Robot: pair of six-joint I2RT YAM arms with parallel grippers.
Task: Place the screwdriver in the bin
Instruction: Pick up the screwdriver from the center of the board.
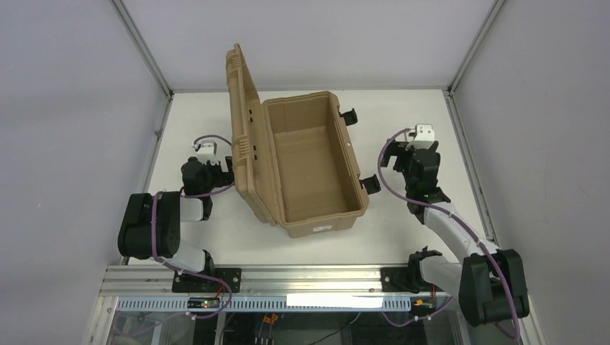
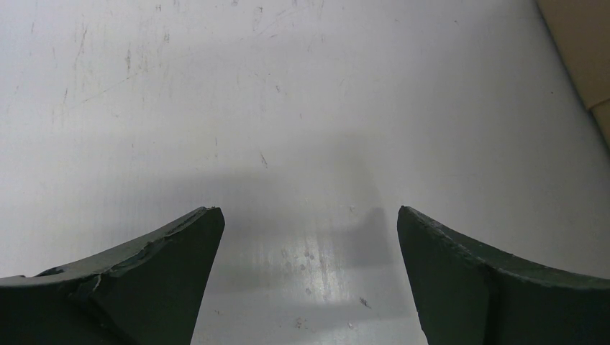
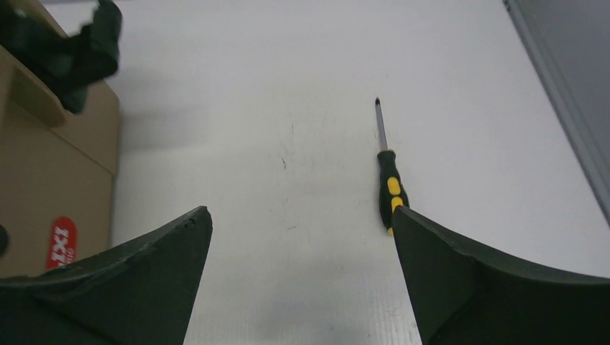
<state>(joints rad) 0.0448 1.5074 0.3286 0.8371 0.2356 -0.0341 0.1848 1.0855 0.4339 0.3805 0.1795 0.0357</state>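
The screwdriver [image 3: 388,185] lies flat on the white table, its thin shaft pointing away and its black and yellow handle nearest me. It shows only in the right wrist view; the top view hides it. My right gripper [image 3: 301,210] is open and empty, and its right fingertip [image 3: 431,251] covers the handle's near end. The bin [image 1: 357,180] is a tan case standing open mid-table, its ribbed lid [image 1: 241,122] raised on the left, and nothing shows inside. My left gripper [image 2: 308,210] is open and empty over bare table, left of the lid.
Black latches [image 1: 350,115] stick out from the bin's right side; one [image 3: 72,43] is at the right wrist view's top left, above a red label [image 3: 63,241]. The bin's tan edge [image 2: 583,43] borders the left wrist view. A grey wall rail [image 3: 561,108] runs right of the screwdriver.
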